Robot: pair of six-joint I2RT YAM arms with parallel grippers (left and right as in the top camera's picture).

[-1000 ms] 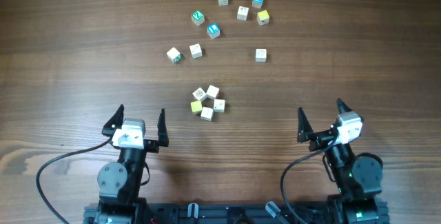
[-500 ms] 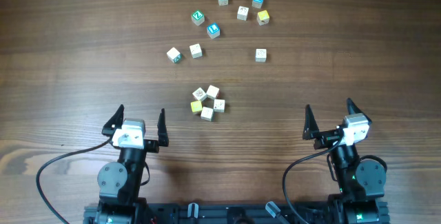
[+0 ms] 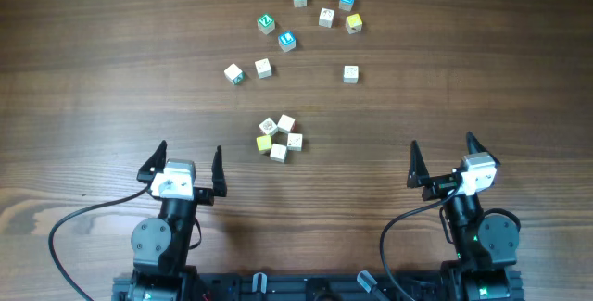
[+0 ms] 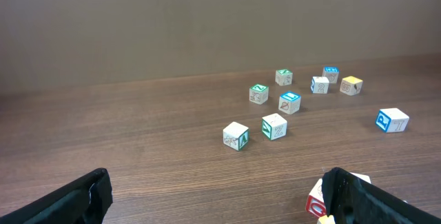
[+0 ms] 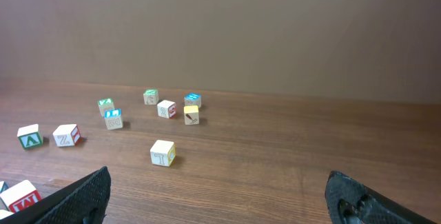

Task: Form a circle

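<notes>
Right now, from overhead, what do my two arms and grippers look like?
Both arms are black with round joints. The left gripper and right gripper each carry two pointed black fingers on a white-grey block. A black cable loops beside each arm.

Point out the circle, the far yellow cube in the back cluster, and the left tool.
circle (image 3: pixel 264 142), overhead view, on its yellow cube.
far yellow cube (image 3: pixel 354 23), overhead view, on its top face.
left tool (image 3: pixel 190 147), overhead view, midway between its open fingertips.
</notes>
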